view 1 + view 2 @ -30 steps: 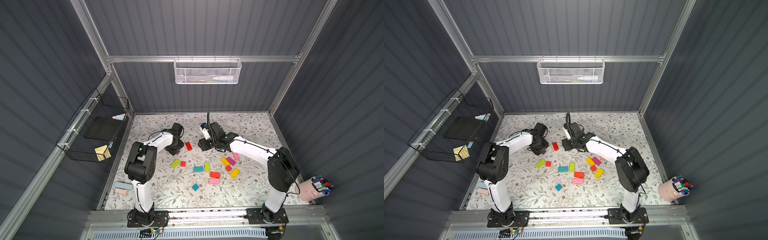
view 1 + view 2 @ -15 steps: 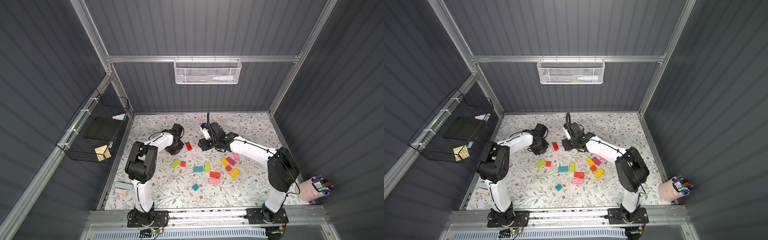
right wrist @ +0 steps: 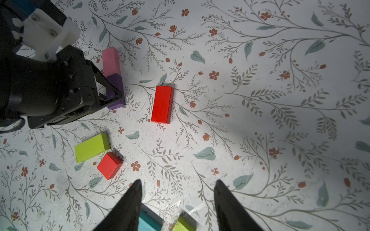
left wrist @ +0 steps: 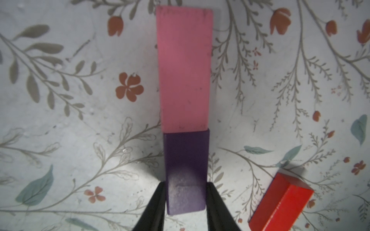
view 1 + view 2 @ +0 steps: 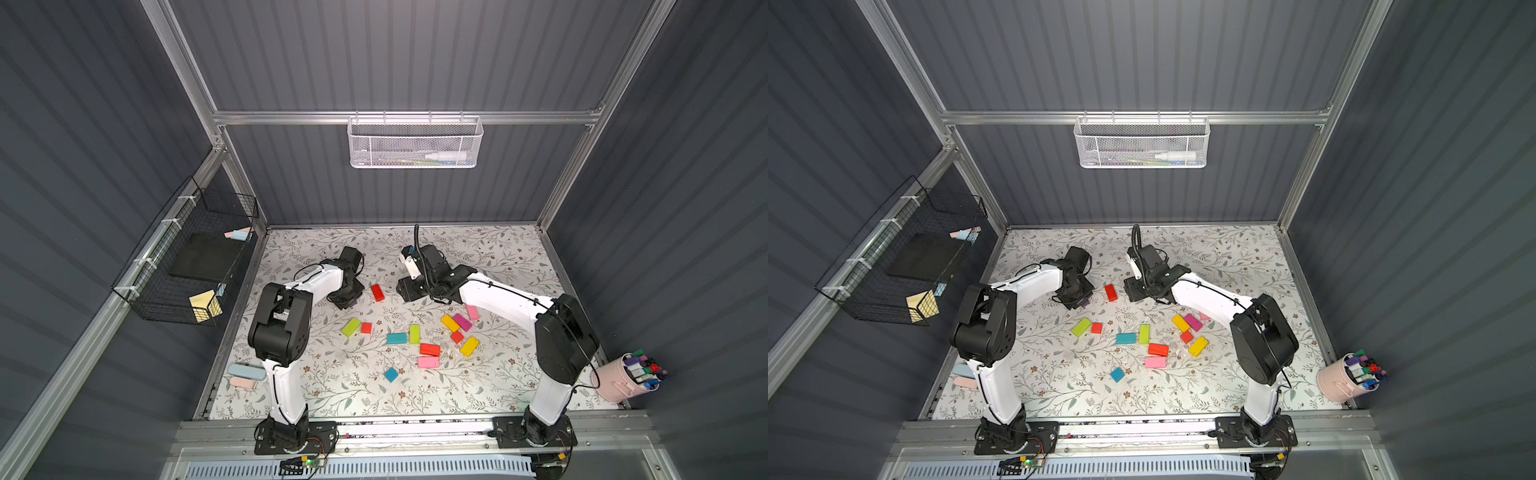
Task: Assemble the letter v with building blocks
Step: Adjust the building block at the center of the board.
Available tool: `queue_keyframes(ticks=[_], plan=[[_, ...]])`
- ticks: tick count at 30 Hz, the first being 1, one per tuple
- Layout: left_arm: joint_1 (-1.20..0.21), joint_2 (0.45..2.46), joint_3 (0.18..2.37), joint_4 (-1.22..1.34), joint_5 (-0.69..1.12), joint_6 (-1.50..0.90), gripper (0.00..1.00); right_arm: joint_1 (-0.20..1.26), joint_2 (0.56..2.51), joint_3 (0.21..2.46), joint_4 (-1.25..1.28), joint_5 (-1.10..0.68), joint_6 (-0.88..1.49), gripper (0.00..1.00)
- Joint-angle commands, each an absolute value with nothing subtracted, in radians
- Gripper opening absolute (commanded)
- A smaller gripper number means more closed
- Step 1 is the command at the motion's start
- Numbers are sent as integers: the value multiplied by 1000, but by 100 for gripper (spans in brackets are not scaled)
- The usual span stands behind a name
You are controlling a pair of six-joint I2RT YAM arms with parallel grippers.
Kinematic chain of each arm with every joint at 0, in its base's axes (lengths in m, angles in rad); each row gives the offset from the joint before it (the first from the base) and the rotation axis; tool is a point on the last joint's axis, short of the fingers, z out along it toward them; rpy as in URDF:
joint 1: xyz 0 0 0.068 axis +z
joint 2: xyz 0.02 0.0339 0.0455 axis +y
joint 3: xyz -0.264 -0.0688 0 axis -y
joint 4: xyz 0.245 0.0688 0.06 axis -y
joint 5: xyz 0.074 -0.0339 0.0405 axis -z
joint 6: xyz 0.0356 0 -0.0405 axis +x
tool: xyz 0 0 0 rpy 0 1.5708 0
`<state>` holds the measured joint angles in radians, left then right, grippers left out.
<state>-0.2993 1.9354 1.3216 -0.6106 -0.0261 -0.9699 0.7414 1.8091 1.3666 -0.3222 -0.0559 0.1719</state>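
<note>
Left hand (image 4: 186,184) low, clamped on purple block (image 4: 185,152); right hand (image 3: 178,182) spread, hovering

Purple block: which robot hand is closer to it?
Left. The left gripper clamps the purple block on both sides, next to the pink block. The right gripper hangs open, apart from it, beyond the long red block.

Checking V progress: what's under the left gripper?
Its fingers pinch a purple block, butted endwise against a pink block. In both top views the arm covers the pink one.
</note>
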Motion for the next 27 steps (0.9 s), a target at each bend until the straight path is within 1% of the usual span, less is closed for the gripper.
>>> queue_keyframes(ticks=[1,6,8,10,13,16,22,27], plan=[[-291,1927,1288,-638,-25,-952,33,738,1830,1374,-337,-47,166,58],[-290,1939,1292,-636,-41,-944,34,738,1831,1371,-338,-47,166,58],[-290,1942,1292,-635,-33,-945,40,738,1831,1370,-341,-43,166,59],[-290,1938,1293,-630,-29,-937,52,738,1829,1368,-342,-41,167,59],[-289,1923,1310,-641,-46,-933,64,738,1832,1368,-343,-46,170,59],[-290,1897,1331,-647,-68,-933,66,738,1835,1368,-338,-56,169,59],[-290,1830,1401,-637,-80,-913,77,738,1847,1361,-328,-104,153,59],[-290,1746,1468,-656,-106,-894,85,751,1867,1337,-299,-225,100,63]])
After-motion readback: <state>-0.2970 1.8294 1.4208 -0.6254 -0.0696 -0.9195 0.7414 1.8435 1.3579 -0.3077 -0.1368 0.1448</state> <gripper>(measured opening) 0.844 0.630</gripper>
